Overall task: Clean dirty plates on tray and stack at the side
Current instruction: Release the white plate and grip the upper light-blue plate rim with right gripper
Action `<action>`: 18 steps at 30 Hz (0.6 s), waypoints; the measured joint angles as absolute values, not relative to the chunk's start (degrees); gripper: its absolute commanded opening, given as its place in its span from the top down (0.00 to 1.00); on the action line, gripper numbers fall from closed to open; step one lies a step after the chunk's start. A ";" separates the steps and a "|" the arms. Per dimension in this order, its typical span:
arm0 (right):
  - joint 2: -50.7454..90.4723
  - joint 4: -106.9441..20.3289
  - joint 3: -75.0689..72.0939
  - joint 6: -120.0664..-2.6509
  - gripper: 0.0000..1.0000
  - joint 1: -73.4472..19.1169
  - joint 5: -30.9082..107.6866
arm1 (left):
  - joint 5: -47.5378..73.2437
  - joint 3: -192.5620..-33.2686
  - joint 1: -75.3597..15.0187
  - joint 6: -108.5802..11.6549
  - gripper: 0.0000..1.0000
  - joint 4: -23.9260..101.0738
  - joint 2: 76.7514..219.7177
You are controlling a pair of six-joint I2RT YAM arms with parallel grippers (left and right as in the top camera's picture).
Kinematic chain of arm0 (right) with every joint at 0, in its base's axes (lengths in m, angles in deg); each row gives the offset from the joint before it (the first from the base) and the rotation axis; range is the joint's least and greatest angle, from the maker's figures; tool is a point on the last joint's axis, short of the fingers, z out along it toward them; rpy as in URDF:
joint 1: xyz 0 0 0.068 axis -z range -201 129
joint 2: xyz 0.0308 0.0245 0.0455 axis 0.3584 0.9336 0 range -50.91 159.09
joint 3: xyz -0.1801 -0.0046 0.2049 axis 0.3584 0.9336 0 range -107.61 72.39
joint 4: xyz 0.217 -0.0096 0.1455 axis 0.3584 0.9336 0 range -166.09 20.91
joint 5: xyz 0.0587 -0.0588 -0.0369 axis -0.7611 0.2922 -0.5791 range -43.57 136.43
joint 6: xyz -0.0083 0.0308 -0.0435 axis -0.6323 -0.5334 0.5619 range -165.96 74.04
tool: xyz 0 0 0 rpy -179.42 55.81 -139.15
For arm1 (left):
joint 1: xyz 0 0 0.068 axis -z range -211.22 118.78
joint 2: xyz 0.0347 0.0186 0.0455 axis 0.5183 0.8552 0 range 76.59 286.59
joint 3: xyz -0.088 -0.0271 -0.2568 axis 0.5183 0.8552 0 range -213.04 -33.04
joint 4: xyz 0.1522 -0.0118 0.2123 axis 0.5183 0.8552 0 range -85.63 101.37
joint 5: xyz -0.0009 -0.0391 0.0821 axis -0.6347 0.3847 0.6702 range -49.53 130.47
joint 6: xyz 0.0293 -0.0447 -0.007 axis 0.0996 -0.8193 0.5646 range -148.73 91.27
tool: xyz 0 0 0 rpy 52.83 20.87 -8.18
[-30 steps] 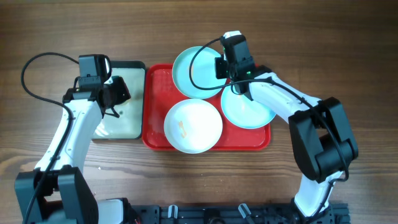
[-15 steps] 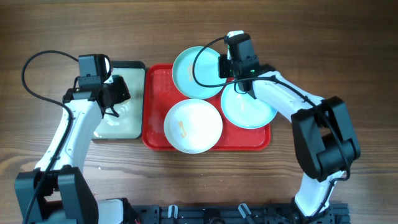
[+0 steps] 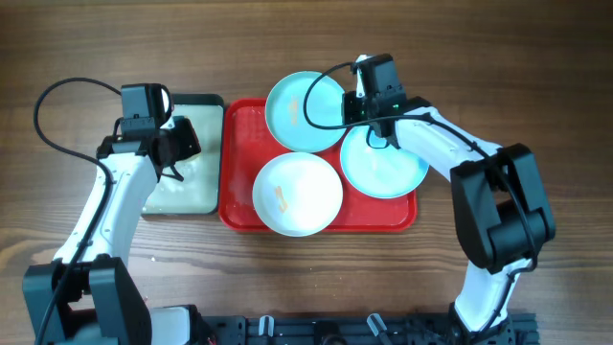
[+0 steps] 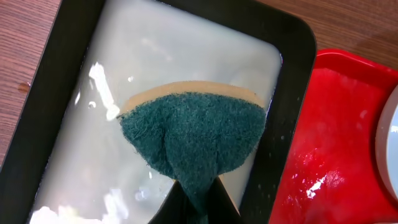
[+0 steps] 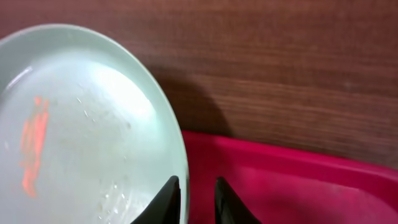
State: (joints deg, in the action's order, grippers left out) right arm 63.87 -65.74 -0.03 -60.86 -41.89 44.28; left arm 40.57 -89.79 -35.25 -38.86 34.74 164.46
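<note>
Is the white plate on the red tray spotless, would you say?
No, the white plate bears an orange smear left of its centre.

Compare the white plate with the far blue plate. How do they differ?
The white plate is white, the far blue plate pale turquoise. The white plate lies at the tray's near side; the far blue plate juts over its far rim. Both are round, equal in size, orange-smeared.
</note>
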 measured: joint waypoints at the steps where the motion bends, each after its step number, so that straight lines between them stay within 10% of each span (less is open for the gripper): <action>1: 63.98 -64.91 -0.03 -60.86 0.81 -41.89 44.26 | 40.57 -89.81 -35.25 -38.86 0.96 34.74 164.46; 18: 64.00 -62.40 -0.03 -61.12 0.96 -41.91 40.61 | 40.57 -89.77 -35.25 -37.85 0.96 34.74 164.46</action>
